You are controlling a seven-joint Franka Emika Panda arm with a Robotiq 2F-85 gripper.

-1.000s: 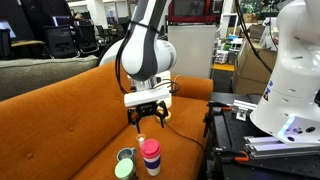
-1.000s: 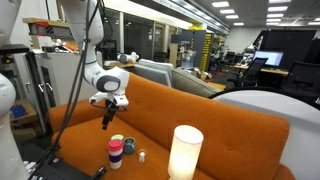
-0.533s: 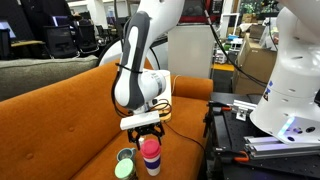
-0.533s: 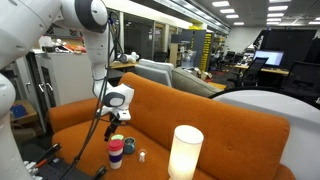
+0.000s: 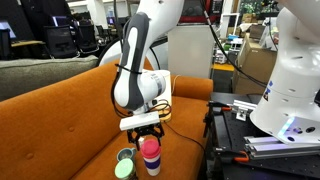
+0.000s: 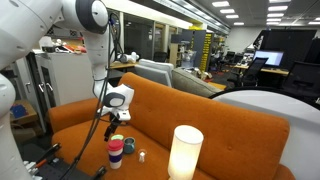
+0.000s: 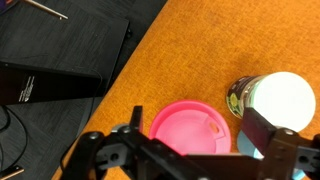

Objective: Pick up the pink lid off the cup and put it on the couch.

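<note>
A pink lid (image 7: 190, 125) sits on a cup (image 5: 150, 160) that stands upright on the orange couch (image 5: 70, 120); the cup also shows in an exterior view (image 6: 116, 153). My gripper (image 7: 195, 140) is open, directly above the lid, with one finger on each side of it. In both exterior views the gripper (image 5: 146, 133) (image 6: 116, 126) hangs just over the cup top. The fingers are not closed on the lid.
A green-lidded jar (image 5: 124, 166) lies next to the pink-lidded cup; in the wrist view it shows as a pale round top (image 7: 285, 100). A white lamp (image 6: 185, 152) stands in front. A black table edge (image 5: 225, 125) borders the couch.
Between one second ago and half a second ago the gripper dropped down to just above the cup. Since then nothing has visibly moved.
</note>
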